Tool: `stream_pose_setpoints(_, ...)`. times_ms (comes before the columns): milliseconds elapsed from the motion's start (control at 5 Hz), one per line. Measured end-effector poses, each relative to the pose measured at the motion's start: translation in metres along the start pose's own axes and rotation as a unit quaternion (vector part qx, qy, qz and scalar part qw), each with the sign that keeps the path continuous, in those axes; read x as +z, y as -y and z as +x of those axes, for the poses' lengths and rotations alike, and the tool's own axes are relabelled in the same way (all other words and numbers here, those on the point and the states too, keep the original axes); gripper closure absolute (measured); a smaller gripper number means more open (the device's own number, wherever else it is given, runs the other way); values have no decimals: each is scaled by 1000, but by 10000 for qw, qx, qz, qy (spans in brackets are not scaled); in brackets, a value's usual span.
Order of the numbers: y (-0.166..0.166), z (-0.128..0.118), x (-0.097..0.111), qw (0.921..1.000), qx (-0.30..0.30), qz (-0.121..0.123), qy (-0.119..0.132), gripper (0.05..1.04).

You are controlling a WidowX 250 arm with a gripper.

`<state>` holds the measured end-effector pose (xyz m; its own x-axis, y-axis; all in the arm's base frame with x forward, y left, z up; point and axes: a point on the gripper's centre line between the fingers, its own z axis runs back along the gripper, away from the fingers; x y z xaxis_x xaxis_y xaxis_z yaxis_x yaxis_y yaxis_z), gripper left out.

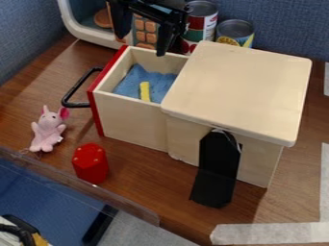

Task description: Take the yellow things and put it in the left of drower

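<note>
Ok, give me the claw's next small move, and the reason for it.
I'd bring the claw toward the camera, over the yellow block: it is open, empty and high near the drawer's far side, while the block lies on blue cloth, closer to the wooden cover than to the red front.

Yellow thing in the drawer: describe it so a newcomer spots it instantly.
Start at the pale wooden box; its red-fronted drawer is open. Inside is rumpled blue cloth. The yellow bar sits there: small, narrow, straight-edged, the only yellow against that blue.
</note>
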<state>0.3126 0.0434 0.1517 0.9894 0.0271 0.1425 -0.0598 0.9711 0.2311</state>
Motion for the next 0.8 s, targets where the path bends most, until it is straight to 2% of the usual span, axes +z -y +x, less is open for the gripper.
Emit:
stream_pose_setpoints(200,4,-3,-10,9998,14,-39,-191,83)
stream_pose_setpoints(400,3,-6,-19,9984,366,-146,-405,83)
stream_pose_setpoints(600,2,-4,-22,9954,856,-208,-385,83)
stream_pose_setpoints(800,-9,-4,-28,9847,1666,-367,-362,83)
